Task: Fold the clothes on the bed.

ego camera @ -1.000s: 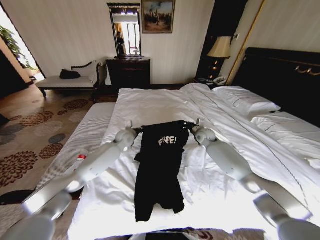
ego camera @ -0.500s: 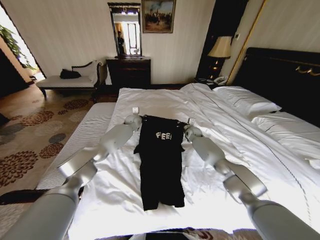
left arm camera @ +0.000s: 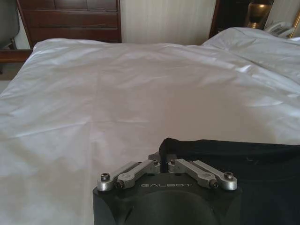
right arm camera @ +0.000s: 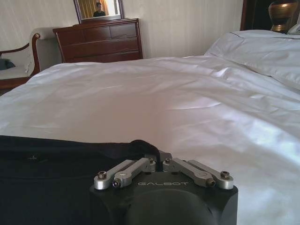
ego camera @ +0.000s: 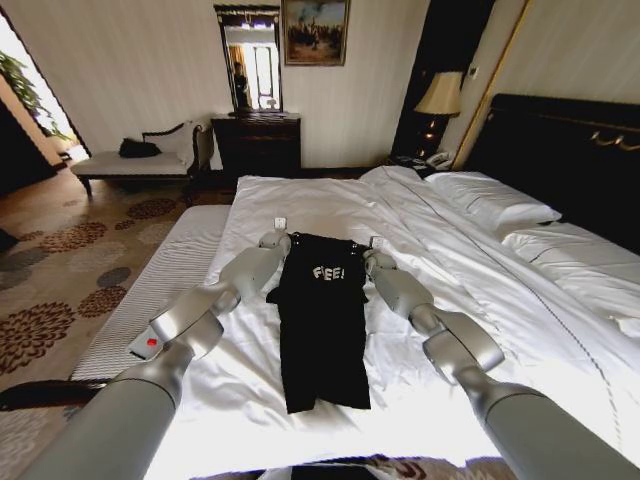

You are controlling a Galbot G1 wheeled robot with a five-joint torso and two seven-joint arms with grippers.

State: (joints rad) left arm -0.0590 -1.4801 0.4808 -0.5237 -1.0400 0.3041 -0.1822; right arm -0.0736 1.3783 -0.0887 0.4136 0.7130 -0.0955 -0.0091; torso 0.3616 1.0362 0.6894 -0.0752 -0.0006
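Note:
The clothes are one black T-shirt [ego camera: 322,320] with white lettering on the chest. It lies lengthwise and stretched out on the white bed [ego camera: 300,200], hem toward me. My left gripper [ego camera: 283,237] is shut on its far left shoulder corner. My right gripper [ego camera: 372,249] is shut on the far right corner. In the left wrist view the left gripper [left arm camera: 164,162] pinches the black edge [left arm camera: 243,154] low over the duvet. In the right wrist view the right gripper [right arm camera: 157,160] pinches a raised fold of the shirt [right arm camera: 47,159].
White pillows [ego camera: 490,200] and a dark headboard [ego camera: 560,150] are on the right. A grey striped bench [ego camera: 165,275] runs along the bed's left side. A dark dresser [ego camera: 257,143] and a pale chaise [ego camera: 140,160] stand by the far wall. Open duvet lies beyond the shirt.
Both arms have stretched away from me and lowered, carrying the shirt's top edge farther up the bed. The shirt hung bunched before and now lies flatter and straighter.

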